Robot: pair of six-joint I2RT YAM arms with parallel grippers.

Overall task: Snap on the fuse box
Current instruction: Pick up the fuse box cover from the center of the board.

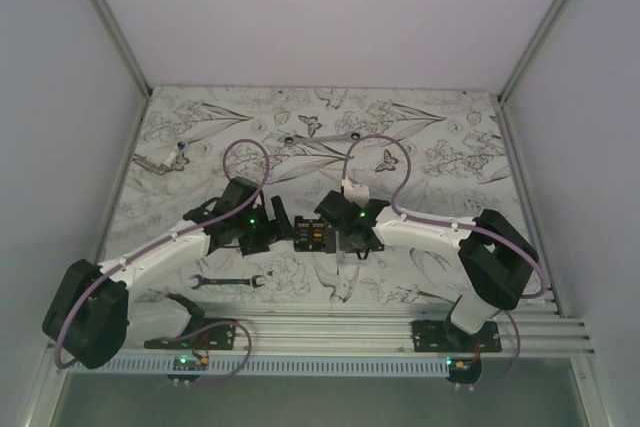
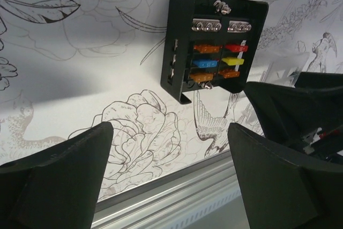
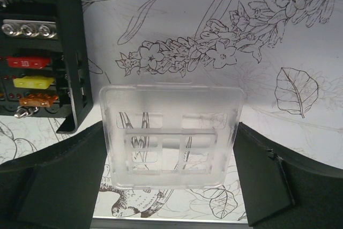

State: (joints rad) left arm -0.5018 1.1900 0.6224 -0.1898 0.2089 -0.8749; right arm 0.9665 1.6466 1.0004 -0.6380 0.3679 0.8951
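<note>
Fuse box [image 2: 214, 41] on table [image 1: 420, 127] between both hands; left hand [image 2: 170, 132] spread apart, box just ahead; right hand [image 3: 170, 127] spread around clear lid [image 3: 171, 156], grip uncertain

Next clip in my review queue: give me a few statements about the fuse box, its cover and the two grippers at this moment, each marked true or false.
1. The small black square plastic fuse box has its cover snapped on. False: its coloured fuses are exposed, and the translucent square plastic cover is between the right gripper's fingers.
2. The cover sits between the fingers of the right gripper. True.
3. The left gripper is clamped on the fuse box. False: it is open with nothing between its fingers, and the box lies ahead of it.
4. A black-and-silver wrench lies on the table by the left arm. True.
</note>
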